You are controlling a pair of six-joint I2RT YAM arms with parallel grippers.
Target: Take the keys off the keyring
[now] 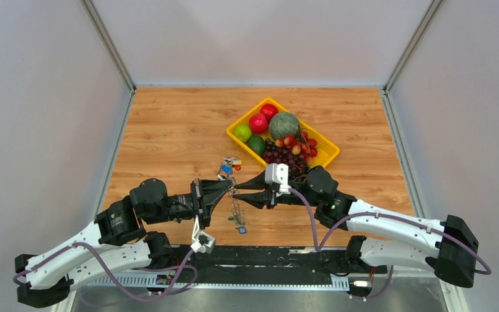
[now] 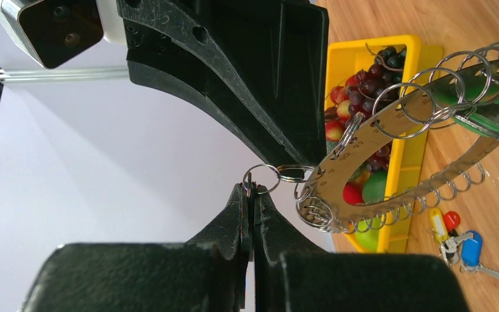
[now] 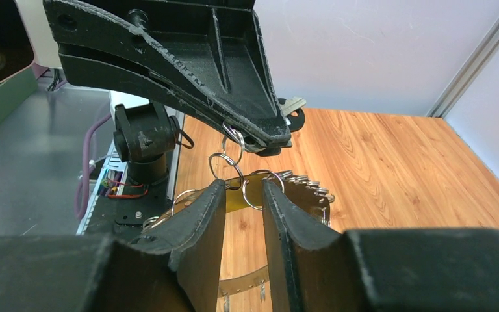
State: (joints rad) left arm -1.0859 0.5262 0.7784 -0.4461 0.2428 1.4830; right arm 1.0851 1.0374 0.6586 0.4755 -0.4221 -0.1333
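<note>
The left arm [image 1: 71,257] and right arm [image 1: 396,224] meet tip to tip above the table [image 1: 169,130], with the left end effector [image 2: 253,192] pinching a small ring [image 2: 260,179] on the keyring [image 2: 390,123] and the right end effector [image 3: 243,195] spread apart beside it.

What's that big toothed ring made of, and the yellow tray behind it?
The keyring looks like polished metal: silver, with mirror-like reflections along its band. The yellow tray is probably moulded plastic, going by its even colour and smooth, slightly glossy rim.

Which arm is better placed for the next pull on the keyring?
Right. The left gripper is shut on the keyring, holding it up. The right gripper is free, jaws apart around it just below, so it can probably close and pull.
</note>
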